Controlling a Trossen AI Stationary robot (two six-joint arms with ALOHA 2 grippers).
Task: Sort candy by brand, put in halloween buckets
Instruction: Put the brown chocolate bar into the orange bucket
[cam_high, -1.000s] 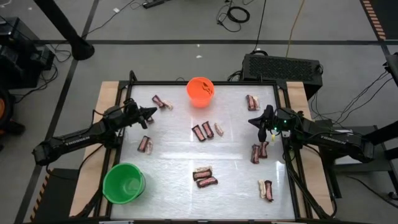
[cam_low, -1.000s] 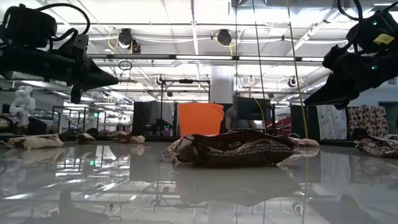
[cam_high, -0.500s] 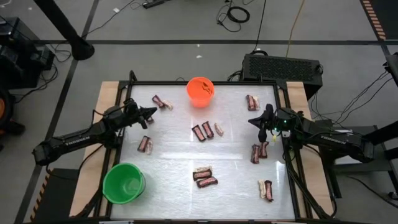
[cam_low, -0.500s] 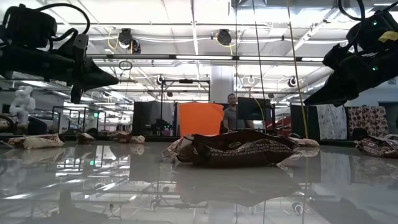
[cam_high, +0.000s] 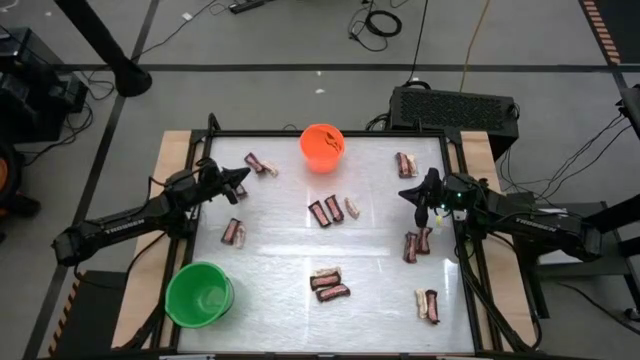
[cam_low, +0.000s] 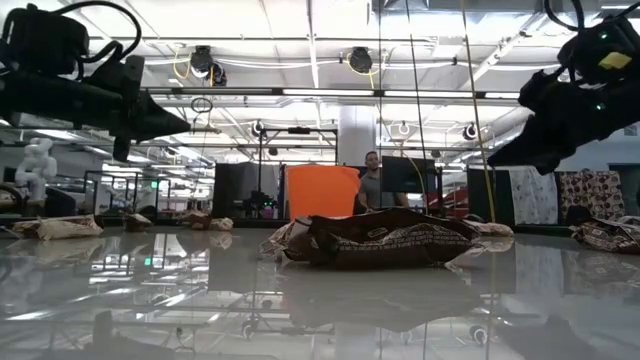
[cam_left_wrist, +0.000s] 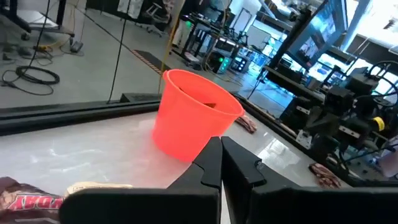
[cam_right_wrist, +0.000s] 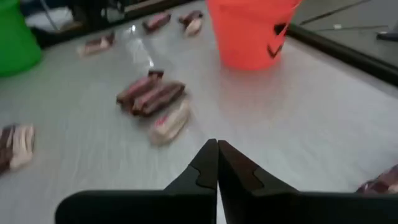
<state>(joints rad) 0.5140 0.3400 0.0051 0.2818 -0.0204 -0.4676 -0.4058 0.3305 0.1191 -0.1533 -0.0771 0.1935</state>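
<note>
Overhead, table-level, 2 wrist views

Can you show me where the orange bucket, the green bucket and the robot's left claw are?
orange bucket (cam_high: 322, 148): high view, on its rim.
green bucket (cam_high: 199, 294): high view, on its inside.
left gripper (cam_high: 243, 177): high view, at its shut fingertips.

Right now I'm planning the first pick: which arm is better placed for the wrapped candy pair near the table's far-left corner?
Left. The shut left gripper hovers right beside that dark-and-cream wrapped pair; the shut right gripper hangs across the table by the right edge.
</note>
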